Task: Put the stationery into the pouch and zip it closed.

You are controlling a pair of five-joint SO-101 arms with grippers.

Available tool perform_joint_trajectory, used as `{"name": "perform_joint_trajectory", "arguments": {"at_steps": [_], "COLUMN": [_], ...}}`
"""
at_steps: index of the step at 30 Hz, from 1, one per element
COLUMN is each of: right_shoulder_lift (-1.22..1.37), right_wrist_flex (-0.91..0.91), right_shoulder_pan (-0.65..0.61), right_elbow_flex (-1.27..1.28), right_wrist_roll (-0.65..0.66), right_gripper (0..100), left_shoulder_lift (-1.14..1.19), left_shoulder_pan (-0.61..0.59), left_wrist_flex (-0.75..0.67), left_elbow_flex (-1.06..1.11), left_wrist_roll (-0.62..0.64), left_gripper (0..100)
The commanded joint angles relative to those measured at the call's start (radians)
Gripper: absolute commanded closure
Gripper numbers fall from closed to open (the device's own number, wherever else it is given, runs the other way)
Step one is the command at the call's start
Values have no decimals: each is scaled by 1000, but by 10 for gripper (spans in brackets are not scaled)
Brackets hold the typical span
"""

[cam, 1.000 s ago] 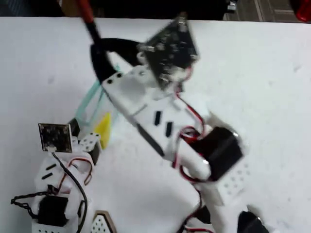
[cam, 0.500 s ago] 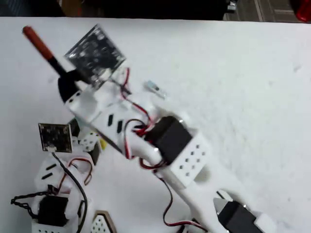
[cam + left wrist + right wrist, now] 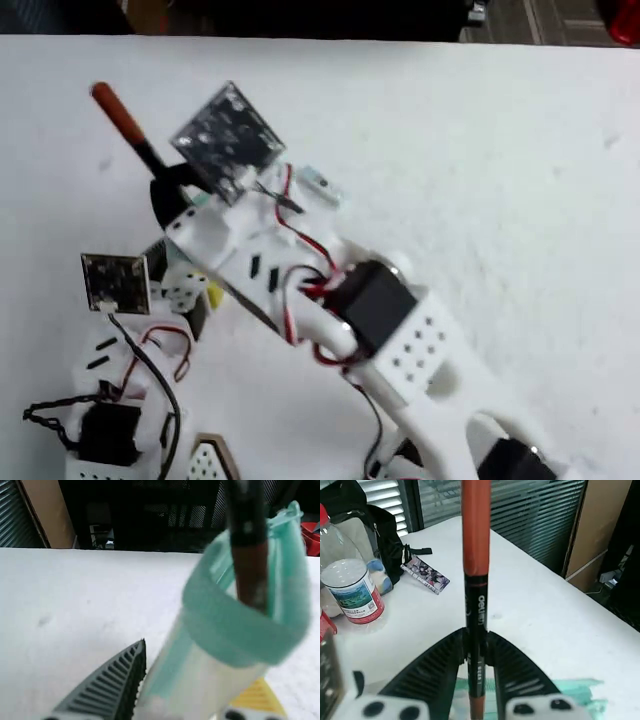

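My right gripper is shut on a pen with an orange top and black barrel. It holds the pen tilted toward the far left. In the left wrist view the pen dips into the teal-rimmed mouth of the clear pouch. The pouch stands raised beside my left gripper, which appears shut on its clear wall; one grey ribbed finger shows. A teal pouch edge lies under the right fingers. My left gripper's other finger, a yellow one, sits by the pouch.
A small clear-and-teal item lies on the white table beside the right arm. Also on the table stand a water bottle, a black bag and a printed tag.
The right arm swung the pen from near upright far to the left, then came back a little right and nearer. The left arm has stayed put.
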Motion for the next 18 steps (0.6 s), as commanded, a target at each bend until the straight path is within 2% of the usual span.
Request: {"name": "perform_joint_trajectory", "arguments": {"at_steps": [1, 12, 14, 18], "right_shoulder_lift": [-65, -128, -137, -143], "right_wrist_flex": [-7, -101, -93, -27], "right_shoulder_pan": [7, 10, 10, 10], "right_elbow_flex": [44, 206, 206, 141], "right_wrist_roll": [-2, 6, 3, 5], "right_gripper": [981, 971, 892, 650], "left_shoulder_lift": [5, 5, 5, 5], "left_shoulder_pan": [-1, -1, -1, -1], "left_wrist_flex": [0, 3, 5, 5], "left_elbow_flex": [-5, -5, -5, -5], "left_wrist_roll": [3, 3, 3, 5], "left_gripper": [762, 764, 764, 764]}}
